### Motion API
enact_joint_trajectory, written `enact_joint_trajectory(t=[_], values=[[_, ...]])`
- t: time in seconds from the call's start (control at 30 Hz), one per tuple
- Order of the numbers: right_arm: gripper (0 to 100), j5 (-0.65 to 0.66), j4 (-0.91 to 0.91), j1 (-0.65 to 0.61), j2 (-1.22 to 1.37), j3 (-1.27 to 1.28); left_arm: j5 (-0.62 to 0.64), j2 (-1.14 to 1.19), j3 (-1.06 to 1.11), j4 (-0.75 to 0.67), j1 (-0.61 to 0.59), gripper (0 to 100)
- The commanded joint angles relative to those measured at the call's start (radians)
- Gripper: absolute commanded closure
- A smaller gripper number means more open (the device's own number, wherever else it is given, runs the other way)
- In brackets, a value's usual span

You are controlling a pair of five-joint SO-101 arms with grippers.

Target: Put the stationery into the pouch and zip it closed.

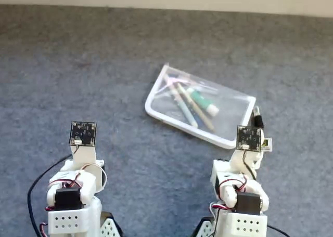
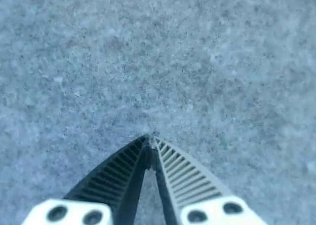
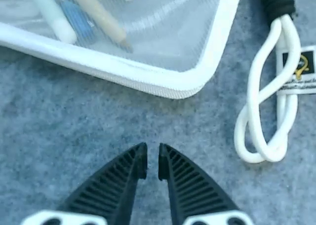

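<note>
A clear mesh pouch [image 1: 229, 112] with a white border lies flat on the grey felt in the middle of the table. Inside it are a light blue pen [image 1: 183, 109], a beige pen [image 1: 200, 115] and a green-and-white tube [image 1: 204, 103]. A white cord loop [image 3: 266, 111] with a black end [image 3: 277, 3] lies by the pouch's near right corner [image 3: 197, 84]. My right gripper [image 3: 152, 161] sits just short of that corner, its tips a thin slit apart and holding nothing. Over bare felt at the near left, my left gripper [image 2: 149, 140] is shut and empty.
Both arm bases stand at the table's near edge, the left arm [image 1: 78, 190] and the right arm [image 1: 239, 195]. Grey felt [image 1: 78, 65] covers the whole table. A small printed tag [image 3: 298, 67] hangs on the cord.
</note>
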Motion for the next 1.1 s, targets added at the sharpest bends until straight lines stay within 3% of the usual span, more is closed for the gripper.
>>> enact_joint_trajectory(t=[0.0, 0.13, 0.37, 1.07], values=[[95.8, -0.003, 0.004, 0.008, -0.004, 0.143, 0.014, -0.016, 0.022, 0.006, -0.004, 99], [95.8, -0.003, 0.004, 0.007, -0.004, 0.143, 0.014, -0.016, 0.022, 0.006, 0.001, 99], [95.8, -0.003, 0.004, 0.007, -0.004, 0.143, 0.014, -0.016, 0.022, 0.008, 0.131, 99], [95.8, -0.003, 0.004, 0.007, -0.004, 0.143, 0.014, -0.016, 0.022, 0.008, 0.133, 99]])
